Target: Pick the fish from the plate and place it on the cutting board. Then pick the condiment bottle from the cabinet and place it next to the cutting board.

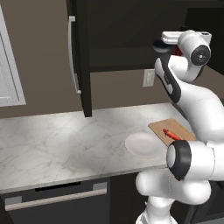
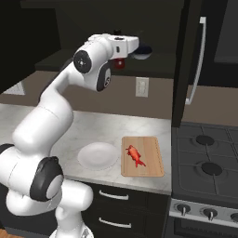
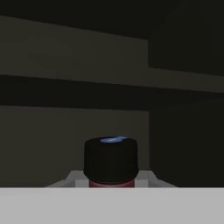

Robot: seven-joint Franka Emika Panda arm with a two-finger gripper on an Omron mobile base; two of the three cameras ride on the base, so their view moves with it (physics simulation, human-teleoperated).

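claw (image 2: pixel 122 62) closed on condiment bottle (image 3: pixel 111 162) inside cabinet (image 1: pixel 83 61) | fish (image 2: pixel 135 155) on cutting board (image 2: pixel 142 156), plate (image 2: pixel 98 155) bare on worktop (image 1: pixel 65 144) | risk: bottle clips shelf edge or door on pull-out, slips from grip below cap

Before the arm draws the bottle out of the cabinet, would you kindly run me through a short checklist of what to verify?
1. Fish lies on the cutting board: ok.
2. Plate emptied: ok.
3. Jaws shut on the condiment bottle, black cap above them in the hand view: ok.
4. Cabinet door swung open, out of the arm's way: ok.
5. Dark bowl close beside the hand on the shelf; clearance: cannot tell.
6. Bare counter beside the board for the bottle: ok.
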